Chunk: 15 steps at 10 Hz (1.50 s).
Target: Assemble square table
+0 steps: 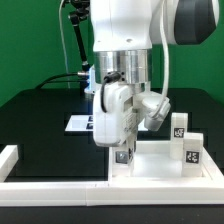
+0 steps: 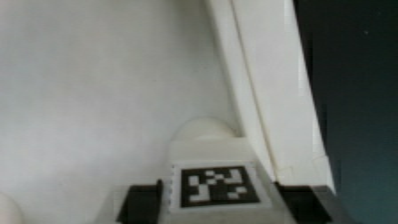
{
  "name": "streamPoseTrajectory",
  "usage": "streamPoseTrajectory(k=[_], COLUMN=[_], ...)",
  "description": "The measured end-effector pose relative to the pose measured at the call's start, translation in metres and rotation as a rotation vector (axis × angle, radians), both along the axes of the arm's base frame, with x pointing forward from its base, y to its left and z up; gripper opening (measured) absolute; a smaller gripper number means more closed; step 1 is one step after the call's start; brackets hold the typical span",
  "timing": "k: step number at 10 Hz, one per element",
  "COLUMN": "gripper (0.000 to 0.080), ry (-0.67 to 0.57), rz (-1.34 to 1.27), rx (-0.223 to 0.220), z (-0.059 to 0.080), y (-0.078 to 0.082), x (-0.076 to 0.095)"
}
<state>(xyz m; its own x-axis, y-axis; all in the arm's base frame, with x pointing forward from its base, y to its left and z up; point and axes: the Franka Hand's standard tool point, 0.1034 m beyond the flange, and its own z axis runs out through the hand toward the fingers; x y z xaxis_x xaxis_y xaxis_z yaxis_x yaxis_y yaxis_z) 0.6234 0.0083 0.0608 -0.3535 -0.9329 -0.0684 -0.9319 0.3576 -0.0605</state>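
Between the jaws, a tagged leg block (image 2: 217, 178) beside the slab's (image 2: 89, 90) raised edge.

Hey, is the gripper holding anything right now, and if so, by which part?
Yes. The gripper is shut on a white tagged leg block, gripping its tagged end, just above the square tabletop slab.
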Motion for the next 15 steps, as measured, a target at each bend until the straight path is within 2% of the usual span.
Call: streamPoseTrajectory(k=[3, 5, 6, 7, 10, 11, 12, 15], gripper=[0.0291, 0.0557, 0.0557, 0.0630, 0.0648, 0.0648, 0.0648, 0.0648], ry=[0.000, 0.001, -0.001, -0.015, -0.072, -0.096, -0.105, -0.099], rz=[-0.048, -0.045, -0.044, -0.034, -0.019, -0.017, -0.017, -0.015], rx=[-0.014, -0.015, -0.015, -0.005, 0.057, 0.080, 0.086, 0.082], z=[-0.001, -0.003, -0.002, 0.008, 0.065, 0.088, 0.095, 0.091], y=[-0.001, -0.001, 0.000, 0.007, 0.029, 0.035, 0.035, 0.035], x=[-0.003, -0.004, -0.003, -0.001, -0.004, -0.003, -0.002, -0.003])
